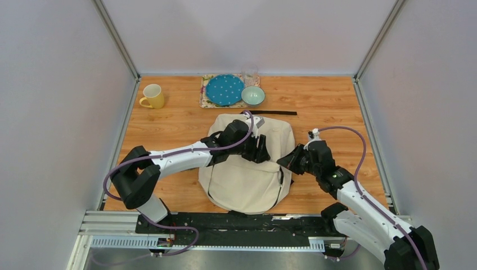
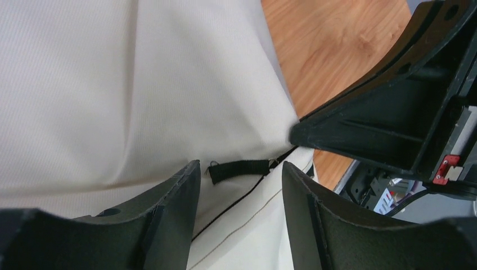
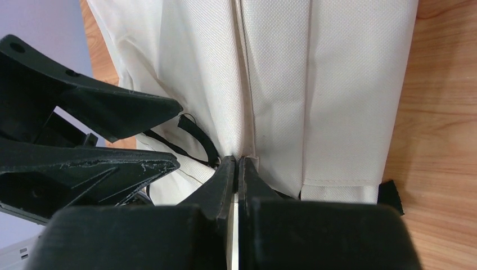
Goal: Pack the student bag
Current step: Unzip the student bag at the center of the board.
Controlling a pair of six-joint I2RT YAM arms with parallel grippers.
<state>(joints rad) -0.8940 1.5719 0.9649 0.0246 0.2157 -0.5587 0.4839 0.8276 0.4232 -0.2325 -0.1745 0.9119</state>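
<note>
**Bag still zipped — left pincer straddles the pull**

At the far left of the wooden table (image 1: 337, 101) stands a yellow ceramic mug (image 1: 152, 96). Right of it, against the far edge, a patterned tray (image 1: 202, 94) carries a blue dotted plate (image 1: 225, 90). A clear glass (image 1: 250, 75) and a pale green bowl (image 1: 253, 95) stand at the tray's right end, and a thin black strip (image 1: 275, 112) lies just nearer.

The large cream fabric student bag (image 1: 242, 180) lies flat in the middle of the table, between the two arms, its top towards the near edge. The left gripper (image 1: 261, 147) reaches over the bag's right half. Its fingers are spread, and the short black zipper pull (image 2: 242, 167) lies in the gap between them, apparently touching neither. A dark zipper line runs from the pull towards the near side.

At the bag's right edge the right gripper (image 3: 239, 160) has its fingers pressed together, pinching the cream fabric beside the seam.

The step in hand appears to be opening the bag: the right arm braces the cloth while the left lines up on the pull. Next, the left fingers need to close squarely on that small tab and draw it along the zipper line while the right pinch holds. The tab is limp and thin — it could slip out if caught only at its tip.
</note>
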